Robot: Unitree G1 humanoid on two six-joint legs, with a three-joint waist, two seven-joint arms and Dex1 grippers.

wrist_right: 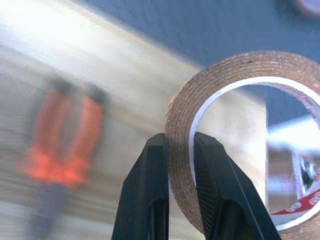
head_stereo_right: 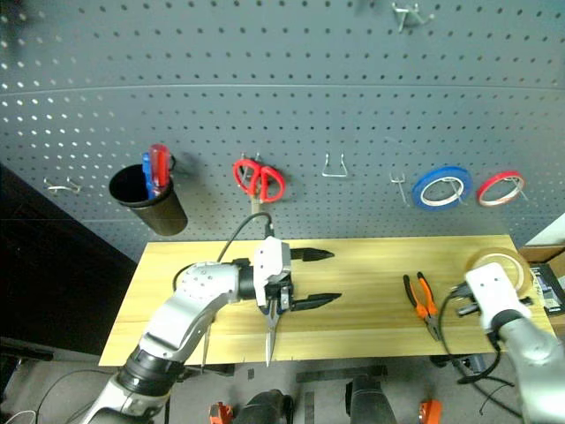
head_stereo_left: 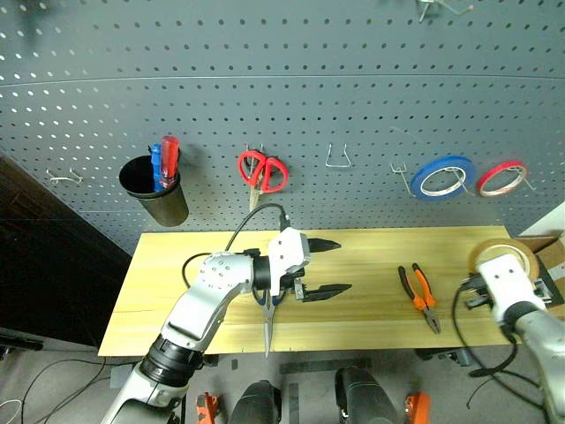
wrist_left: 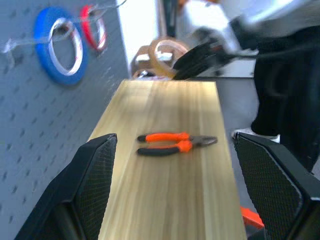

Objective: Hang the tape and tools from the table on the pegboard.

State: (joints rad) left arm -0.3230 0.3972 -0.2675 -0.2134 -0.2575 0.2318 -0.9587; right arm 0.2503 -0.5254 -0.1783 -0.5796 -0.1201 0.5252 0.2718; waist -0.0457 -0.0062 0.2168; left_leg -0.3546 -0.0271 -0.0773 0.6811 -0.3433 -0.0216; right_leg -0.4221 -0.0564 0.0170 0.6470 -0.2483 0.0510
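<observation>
Tape (wrist_right: pixel 235 145) ring upright, edge-on in shut right pincer (wrist_right: pixel 181 150); left pincer (head_stereo_left: pixel 328 266) gaping, empty.

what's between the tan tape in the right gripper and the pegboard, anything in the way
Nothing visible blocks it. The right gripper is shut on the tan tape, held above the right end of the table. Open space lies between it and the pegboard; the blue tape ring and red tape ring already fill the nearest hooks.

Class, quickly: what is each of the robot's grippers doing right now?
Left gripper: open, holding nothing, above the table.
Right gripper: shut on the tape, pinching the ring's wall.
</observation>
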